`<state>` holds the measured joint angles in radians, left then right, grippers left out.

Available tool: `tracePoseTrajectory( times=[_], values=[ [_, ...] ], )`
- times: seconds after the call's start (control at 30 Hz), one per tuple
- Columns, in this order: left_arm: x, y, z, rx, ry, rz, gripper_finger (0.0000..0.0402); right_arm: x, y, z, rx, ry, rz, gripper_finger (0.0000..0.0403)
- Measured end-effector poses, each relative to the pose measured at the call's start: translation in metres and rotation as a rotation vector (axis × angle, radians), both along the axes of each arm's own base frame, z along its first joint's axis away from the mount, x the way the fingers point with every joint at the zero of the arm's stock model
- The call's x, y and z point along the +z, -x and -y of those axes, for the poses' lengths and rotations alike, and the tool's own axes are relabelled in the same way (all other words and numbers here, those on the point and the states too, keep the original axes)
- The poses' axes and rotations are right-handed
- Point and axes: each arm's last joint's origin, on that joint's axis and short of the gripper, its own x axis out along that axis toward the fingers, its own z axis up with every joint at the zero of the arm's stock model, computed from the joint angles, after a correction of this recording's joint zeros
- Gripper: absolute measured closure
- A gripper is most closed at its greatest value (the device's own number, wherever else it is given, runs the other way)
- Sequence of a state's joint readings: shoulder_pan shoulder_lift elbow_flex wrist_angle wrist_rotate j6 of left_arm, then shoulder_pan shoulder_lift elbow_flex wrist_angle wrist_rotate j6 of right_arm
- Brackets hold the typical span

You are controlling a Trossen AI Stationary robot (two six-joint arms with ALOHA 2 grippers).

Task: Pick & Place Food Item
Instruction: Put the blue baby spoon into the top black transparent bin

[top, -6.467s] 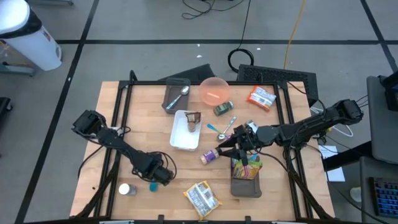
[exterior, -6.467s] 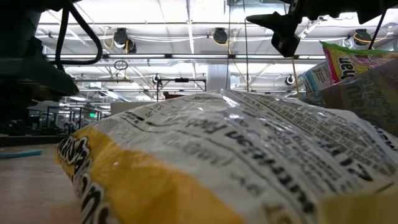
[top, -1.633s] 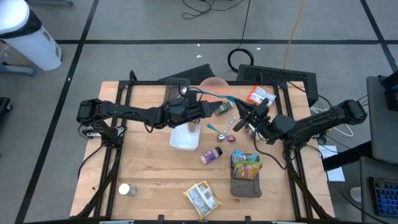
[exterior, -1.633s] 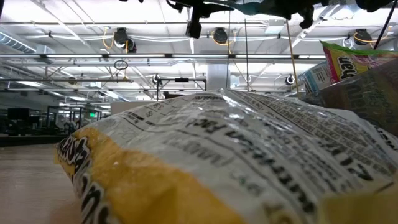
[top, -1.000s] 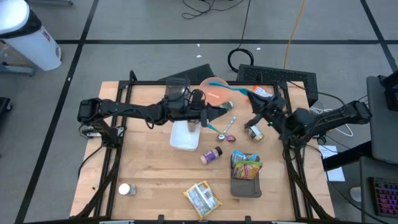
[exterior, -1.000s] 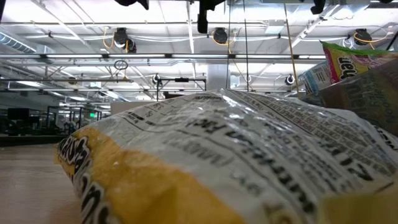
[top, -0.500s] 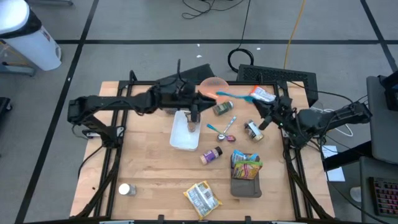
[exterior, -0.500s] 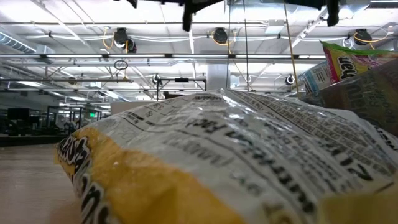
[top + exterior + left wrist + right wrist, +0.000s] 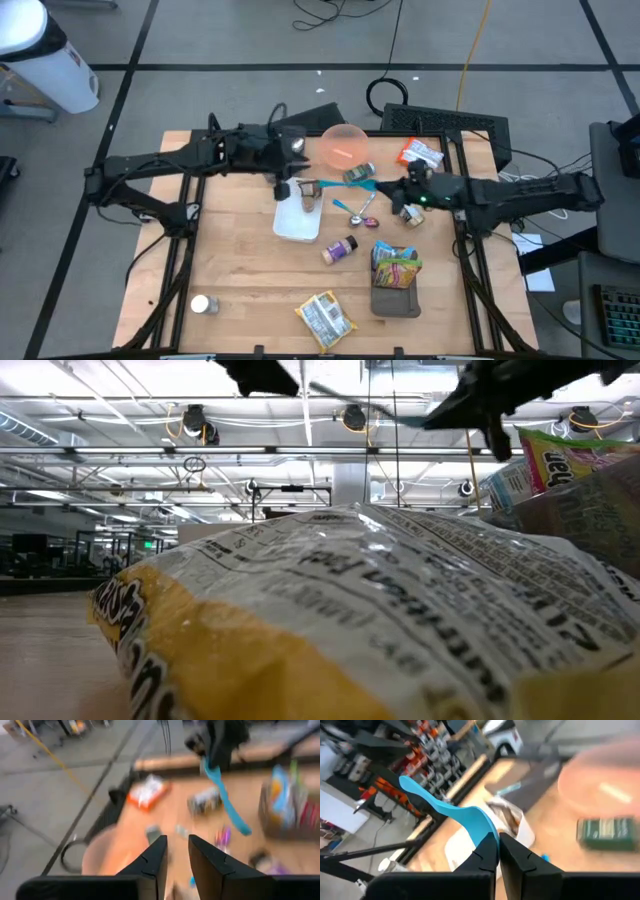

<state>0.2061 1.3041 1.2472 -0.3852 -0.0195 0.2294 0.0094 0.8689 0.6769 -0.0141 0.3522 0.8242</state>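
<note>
The right claw is pinched shut on the bowl end of a blue spoon, held clear above the bench with the handle end reaching out toward the white tray. Gripping it by the tip likely leaves the rest of its length free to pass across. In the high view this claw hangs over the middle of the bench, the spoon pointing at the left arm.

The left claw hovers near the far edge, just by the tray's far end, its fingers a narrow gap apart with nothing between them. It faces the spoon, so it may be waiting to receive it or simply standing by.

The food seems to be the brown piece lying in the tray's far end; that it is the task's item is my guess.

Below and around the spoon sit a green can, a pink bowl, some small utensils, a jar and an orange packet. Nearer the front are a small bottle, a snack box and a chip bag. The can and utensils crowd the path between spoon and tray.
</note>
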Motion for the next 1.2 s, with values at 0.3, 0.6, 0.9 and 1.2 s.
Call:
tracePoseTrajectory(
  times=[0.3,0.6,0.9,1.2],
  values=[
    [0.012,-0.004,0.006,0.064,0.050,-0.330,0.0314,-0.025,-0.051,0.040,0.067,-0.125,0.095,0.0403],
    [0.020,-0.021,0.014,0.054,-0.032,-0.472,0.0313,-0.059,-0.074,0.065,0.091,-0.216,0.053,0.0403],
    [0.006,-0.046,0.013,0.041,-0.010,-0.564,0.0313,-0.056,-0.081,0.079,0.136,-0.234,0.095,0.0403],
    [0.010,-0.090,0.012,0.033,-0.059,-0.663,0.0313,-0.050,-0.075,0.106,0.192,-0.236,0.033,0.0403]
  ],
)
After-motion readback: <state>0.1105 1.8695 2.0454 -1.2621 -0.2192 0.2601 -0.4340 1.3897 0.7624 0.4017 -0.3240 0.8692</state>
